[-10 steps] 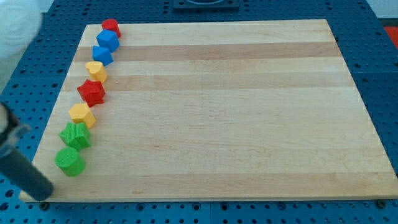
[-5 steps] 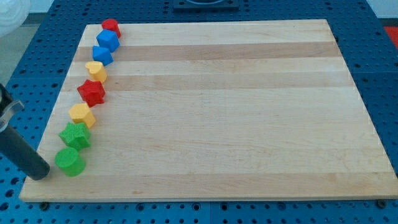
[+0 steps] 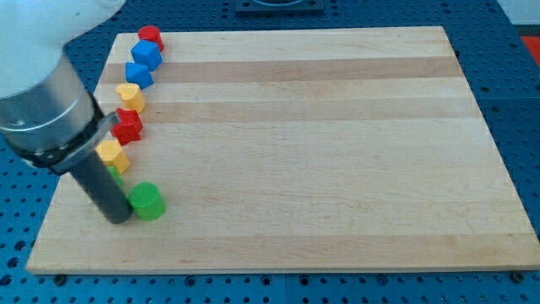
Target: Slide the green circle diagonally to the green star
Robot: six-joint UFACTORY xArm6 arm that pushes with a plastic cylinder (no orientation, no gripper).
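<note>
My tip (image 3: pixel 119 218) sat on the bench (image 3: pixel 321 169) touching the view's left side of the green circle (image 3: pixel 148 201), with no claw to open or hold anything. The green star (image 3: pixel 114 173) was mostly hidden behind the rod, up and to the view's left of the circle, so I judged the tip was on the wrong side to push toward it.

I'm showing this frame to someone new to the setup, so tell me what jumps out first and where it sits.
The big grey arm fills the view's left, its dark rod slanting down to my tip, which sits right against the left side of the green circle near the board's bottom-left. Above them a line of blocks climbs the wooden board's left edge: yellow block, red star, another yellow block, two blue blocks, red block.
</note>
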